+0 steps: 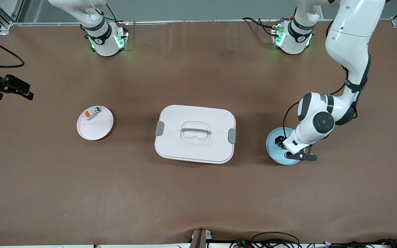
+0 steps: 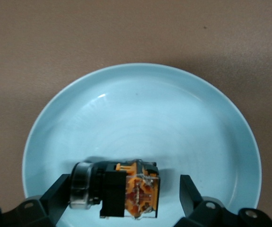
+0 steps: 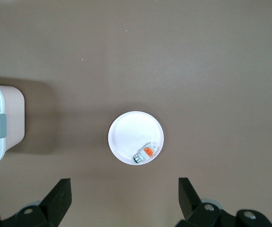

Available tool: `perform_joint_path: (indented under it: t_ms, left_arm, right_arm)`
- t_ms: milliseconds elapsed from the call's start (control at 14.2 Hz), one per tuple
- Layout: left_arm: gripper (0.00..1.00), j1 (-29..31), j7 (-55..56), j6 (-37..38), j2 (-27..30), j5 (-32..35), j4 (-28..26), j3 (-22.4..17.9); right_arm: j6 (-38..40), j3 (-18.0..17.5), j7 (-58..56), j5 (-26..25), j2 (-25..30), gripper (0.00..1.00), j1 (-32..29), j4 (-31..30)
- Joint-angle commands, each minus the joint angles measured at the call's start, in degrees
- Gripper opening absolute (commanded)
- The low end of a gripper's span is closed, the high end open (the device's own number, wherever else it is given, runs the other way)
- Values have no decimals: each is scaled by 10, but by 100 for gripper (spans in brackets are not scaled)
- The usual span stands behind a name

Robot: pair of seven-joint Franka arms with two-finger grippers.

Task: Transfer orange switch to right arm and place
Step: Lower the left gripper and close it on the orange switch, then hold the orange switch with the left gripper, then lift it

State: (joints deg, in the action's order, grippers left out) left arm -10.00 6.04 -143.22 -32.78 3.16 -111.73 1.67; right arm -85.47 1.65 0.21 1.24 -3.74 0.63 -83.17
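1. Brown, matte and faintly leathery, the table (image 1: 198,193) spans the whole scene, with both arm bases standing along its edge farthest from the front camera.
2. Down at the left arm's end, the left gripper (image 2: 121,198) has its black fingers (image 2: 55,196) spread wide, one on each side of the orange switch (image 2: 128,189), with a gap showing at one finger.
3. That switch is a small blocky black part with an orange middle and a round metallic end; it lies on its side on the pale blue plate (image 2: 140,109).
4. This plate is round, glossy and shallow, its rim smooth.
5. Above it the left arm bends sharply at the elbow and points its wrist down over the plate (image 1: 275,137).
6. At mid-table sits a white rounded-rectangle box (image 1: 195,134) with grey latches and a clear handle on its lid.
7. Toward the right arm's end, a small white round plate (image 1: 95,123) carries a white-and-orange component (image 1: 91,113) with a grey end.
8. High over that plate, the right gripper (image 3: 121,201) hangs with fingers apart, and the right arm waits.
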Motion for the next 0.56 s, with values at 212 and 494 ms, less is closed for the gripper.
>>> perform_joint_path:
  t_ms: [212,494]
  left_arm:
    - [100,9,-2,-10,-4,28,-4,0]
    - [100,9,-2,-11,-6,28,-3,0]
  right_arm:
    - [-1,-3,-4,4,13,100,-4,-11]
    - [0,-3,-4,4,13,100,-5,-11]
